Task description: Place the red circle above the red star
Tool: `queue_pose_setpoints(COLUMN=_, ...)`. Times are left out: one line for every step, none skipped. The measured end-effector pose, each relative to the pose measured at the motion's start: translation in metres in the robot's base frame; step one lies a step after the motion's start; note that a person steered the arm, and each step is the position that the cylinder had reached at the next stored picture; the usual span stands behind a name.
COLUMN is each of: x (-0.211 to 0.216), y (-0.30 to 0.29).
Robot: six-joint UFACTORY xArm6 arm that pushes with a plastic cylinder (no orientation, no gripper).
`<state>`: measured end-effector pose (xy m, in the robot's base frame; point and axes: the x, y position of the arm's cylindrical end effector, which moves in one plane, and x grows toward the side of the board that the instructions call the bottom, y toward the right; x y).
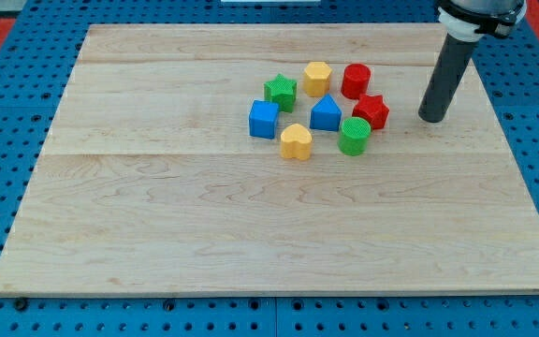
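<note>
The red circle (356, 80) stands on the wooden board (204, 225) toward the view's top right. The red star (371, 111) lies just below it and slightly to its right, nearly touching it. My tip (431, 118) rests on the board to the right of the red star, a short gap away, and below and right of the red circle. It touches no block.
Other blocks cluster to the left of the red ones: a yellow hexagon (317, 79), a green star (281, 92), a blue cube (264, 119), a blue triangular block (326, 114), a yellow heart (296, 141) and a green circle (354, 136).
</note>
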<state>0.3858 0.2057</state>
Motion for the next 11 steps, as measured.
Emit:
queue_pose_setpoints(x=0.000, y=0.002)
queue_pose_setpoints(x=0.001, y=0.002)
queue_pose_setpoints(x=0.002, y=0.005)
queue_pose_setpoints(x=0.013, y=0.009)
queue_pose_setpoints(x=0.013, y=0.009)
queue_pose_setpoints(x=-0.017, y=0.012)
queue_pose_setpoints(x=-0.045, y=-0.003)
queue_pose_setpoints(x=-0.047, y=-0.033)
queue_pose_setpoints(x=-0.047, y=-0.077)
queue_pose_setpoints(x=-0.047, y=-0.100)
queue_pose_setpoints(x=-0.047, y=-0.100)
